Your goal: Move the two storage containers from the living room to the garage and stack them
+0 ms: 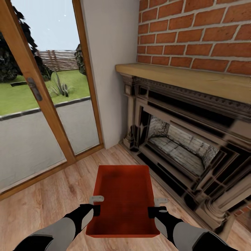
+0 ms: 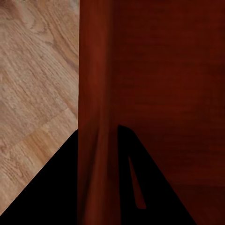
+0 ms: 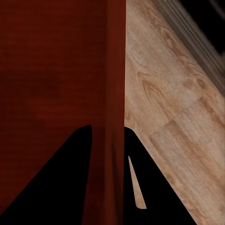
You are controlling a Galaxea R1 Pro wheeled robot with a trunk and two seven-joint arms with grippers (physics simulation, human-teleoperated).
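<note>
Our left gripper (image 1: 97, 204) clamps the left wall of the bin (image 1: 123, 198), one finger inside and one outside; in the left wrist view the red wall (image 2: 96, 140) runs straight between the two dark fingers (image 2: 51, 187), so the grip is plain there. Our right gripper (image 1: 157, 206) pinches the right wall the same way, and the right wrist view shows that wall (image 3: 115, 117) between its fingers (image 3: 65, 183). The fingertips themselves are mostly hidden by the plastic, and the wrist views render them as flat black shapes with no detail.

The bin sits between our two arms, near us and centred, its open top up and its ribbed base visible. We cannot tell whether it rests on the wood floor (image 1: 52, 195) or is lifted off it, since its underside is hidden. Our forearms are cut off by the near edge of the head view.

To the right stands the dark fireplace (image 1: 181, 146) under a wooden mantel (image 1: 195, 78) and brick wall (image 1: 195, 31), its right end cut off. Far left is the glass door (image 1: 38, 104), with lawn beyond.
</note>
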